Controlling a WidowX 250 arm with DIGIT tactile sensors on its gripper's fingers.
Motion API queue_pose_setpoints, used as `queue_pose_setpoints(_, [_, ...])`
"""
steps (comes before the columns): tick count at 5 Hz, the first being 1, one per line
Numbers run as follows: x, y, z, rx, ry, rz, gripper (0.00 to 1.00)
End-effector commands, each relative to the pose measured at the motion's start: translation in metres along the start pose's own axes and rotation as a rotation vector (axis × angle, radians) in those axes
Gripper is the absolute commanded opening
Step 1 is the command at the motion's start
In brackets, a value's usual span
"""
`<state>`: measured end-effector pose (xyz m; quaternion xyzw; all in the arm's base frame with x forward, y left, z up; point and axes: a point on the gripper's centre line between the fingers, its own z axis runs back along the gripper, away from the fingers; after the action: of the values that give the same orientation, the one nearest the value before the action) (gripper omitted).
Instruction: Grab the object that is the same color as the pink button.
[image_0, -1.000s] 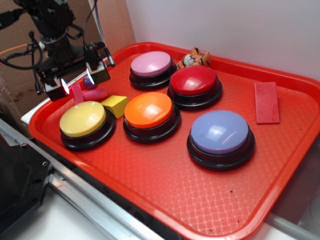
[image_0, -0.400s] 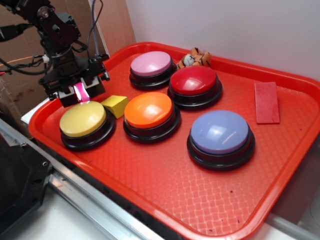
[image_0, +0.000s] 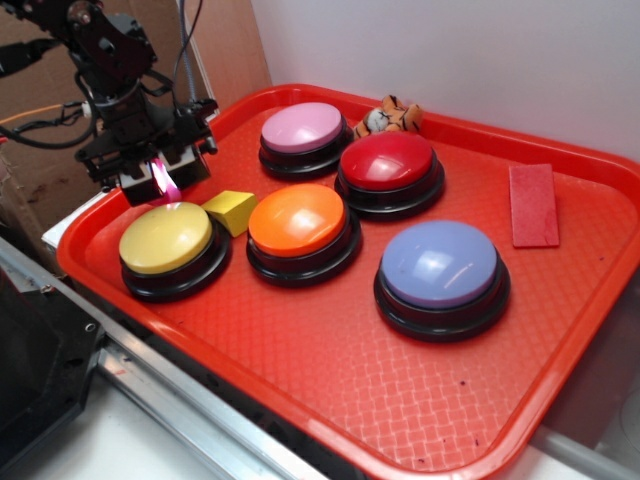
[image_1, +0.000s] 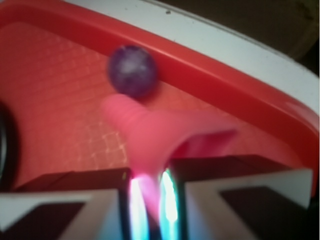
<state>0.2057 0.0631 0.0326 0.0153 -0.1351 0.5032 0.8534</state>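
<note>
the gripper (image_0: 160, 183) pinches the pink bolt (image_1: 150, 145) above the red tray (image_0: 330, 380), beside the yellow button (image_0: 166, 238).

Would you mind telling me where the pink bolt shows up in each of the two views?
Exterior: the pink bolt sits upper left, clamped in the claw above the yellow button.
Wrist: it fills the lower centre, pinched between the pads, purple ball behind.
Shared landmark: the red tray rim.

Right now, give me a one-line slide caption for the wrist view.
Gripper shut on the pink bolt toy, lifted over the red tray, with a purple ball beside the rim.
</note>
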Motion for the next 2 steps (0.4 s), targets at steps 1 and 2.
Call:
queue_pose_setpoints(1, [0.011,-0.021,0.063,-0.108,0.043,-0.219,0.00])
queue_pose_setpoints(2, [-0.001,-0.040,0.103,-0.171,0.173,-0.410,0.00])
